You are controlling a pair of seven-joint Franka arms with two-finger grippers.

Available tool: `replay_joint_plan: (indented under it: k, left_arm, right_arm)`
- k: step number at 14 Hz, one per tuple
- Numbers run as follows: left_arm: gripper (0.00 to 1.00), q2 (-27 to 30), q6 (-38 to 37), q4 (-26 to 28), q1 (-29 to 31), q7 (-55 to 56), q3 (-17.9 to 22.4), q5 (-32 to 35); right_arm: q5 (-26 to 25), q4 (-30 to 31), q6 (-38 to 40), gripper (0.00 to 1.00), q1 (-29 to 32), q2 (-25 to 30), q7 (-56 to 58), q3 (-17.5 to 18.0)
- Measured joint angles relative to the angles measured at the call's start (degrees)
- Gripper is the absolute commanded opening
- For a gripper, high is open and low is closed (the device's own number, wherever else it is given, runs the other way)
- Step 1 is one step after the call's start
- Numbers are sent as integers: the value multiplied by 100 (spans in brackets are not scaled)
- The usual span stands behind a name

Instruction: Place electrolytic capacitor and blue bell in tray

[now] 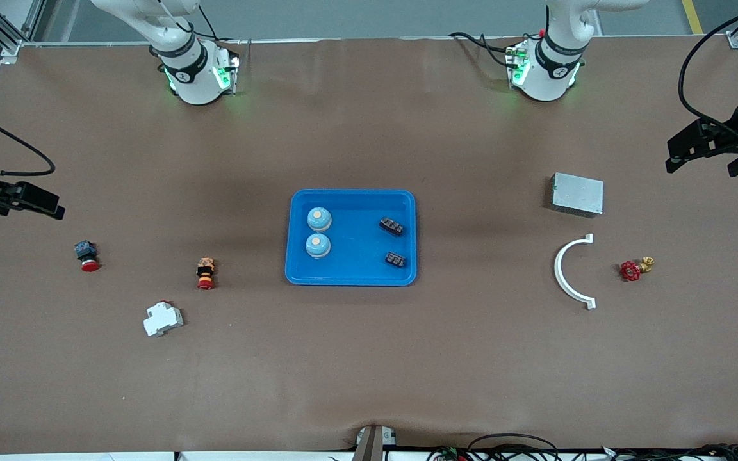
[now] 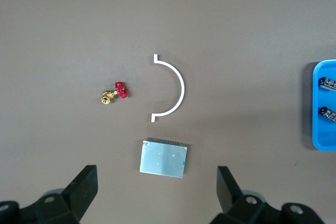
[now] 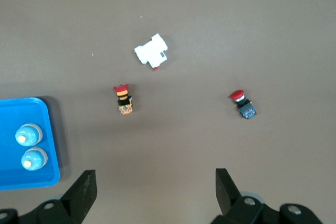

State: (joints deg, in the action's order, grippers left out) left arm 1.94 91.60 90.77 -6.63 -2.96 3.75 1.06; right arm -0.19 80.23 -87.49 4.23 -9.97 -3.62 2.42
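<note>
White arms, black claws (image 2: 153,195)

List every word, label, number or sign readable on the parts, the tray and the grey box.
None can be read.
Blue tray: no print shows.
Two blue bells: plain, orange centre only.
Two dark parts in the tray: markings, if any, too small.
Grey metal box: bare.
White breaker: too small to read.

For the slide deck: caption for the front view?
Blue tray holds two blue bells and two dark parts; both claws open, off to the table's ends.
</note>
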Motion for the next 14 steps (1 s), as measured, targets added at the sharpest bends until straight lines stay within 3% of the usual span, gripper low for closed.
replay_joint_plan:
  k: [4,8,14]
  left_arm:
    - [100,225,-29,252,-1,14,-147,0]
    - [100,477,-29,465,-1,30,-252,0]
    - [100,567,-40,544,0,38,-277,0]
  right_arm:
    - [3,275,-215,100,14,219,-19,1]
    - [4,1524,-1171,100,14,963,-32,30]
    - [4,1407,-1071,100,22,1099,-33,33]
